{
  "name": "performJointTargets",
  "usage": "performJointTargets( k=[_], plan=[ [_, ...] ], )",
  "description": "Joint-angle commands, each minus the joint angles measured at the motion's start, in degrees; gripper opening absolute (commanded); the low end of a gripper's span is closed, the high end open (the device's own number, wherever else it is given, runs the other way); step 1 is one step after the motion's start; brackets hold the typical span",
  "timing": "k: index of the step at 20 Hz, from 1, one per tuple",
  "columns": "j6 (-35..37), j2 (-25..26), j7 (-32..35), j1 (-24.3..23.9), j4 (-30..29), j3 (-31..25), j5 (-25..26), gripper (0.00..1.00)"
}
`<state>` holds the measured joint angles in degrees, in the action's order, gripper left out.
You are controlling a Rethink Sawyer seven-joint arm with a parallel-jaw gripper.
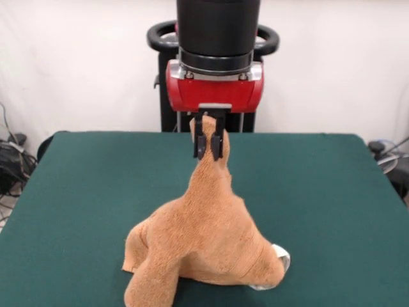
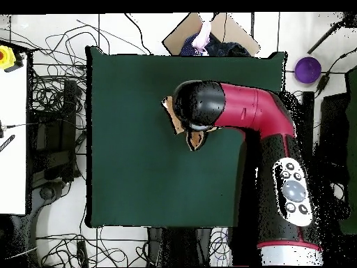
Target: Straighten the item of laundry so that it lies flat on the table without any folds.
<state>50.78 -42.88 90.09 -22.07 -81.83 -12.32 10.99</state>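
Observation:
The orange-tan terry towel (image 1: 204, 240) is pulled up into a peak at the near middle of the dark green table (image 1: 83, 185). Its lower part lies bunched and folded on the felt, with a small white tag (image 1: 280, 256) at its right edge. My gripper (image 1: 209, 146) is shut on the towel's top point and holds it well above the table. In the overhead view the arm (image 2: 237, 112) hides most of the towel; only small tan bits (image 2: 196, 139) show beside the wrist.
The robot's pedestal (image 1: 167, 102) stands behind the table's far edge. In the overhead view cables (image 2: 49, 105) lie on the floor to the left, a cardboard box (image 2: 209, 31) sits past the top edge, and a purple round object (image 2: 307, 70) lies at upper right.

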Motion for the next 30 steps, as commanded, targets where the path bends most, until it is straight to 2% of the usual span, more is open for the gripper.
performJointTargets(
  k=[1, 13, 24, 30],
  plan=[
    [9.57, -0.05, 1.29, 2.50, -3.66, 0.63, 2.48, 0.00],
    [10.48, 1.51, 0.78, 2.17, -3.79, 0.86, 3.20, 0.00],
    [5.06, 0.53, 0.47, 0.86, -9.44, 0.93, 4.31, 0.00],
    [3.50, 1.51, 1.56, 1.01, -8.81, 0.75, 5.73, 0.00]
  ],
)
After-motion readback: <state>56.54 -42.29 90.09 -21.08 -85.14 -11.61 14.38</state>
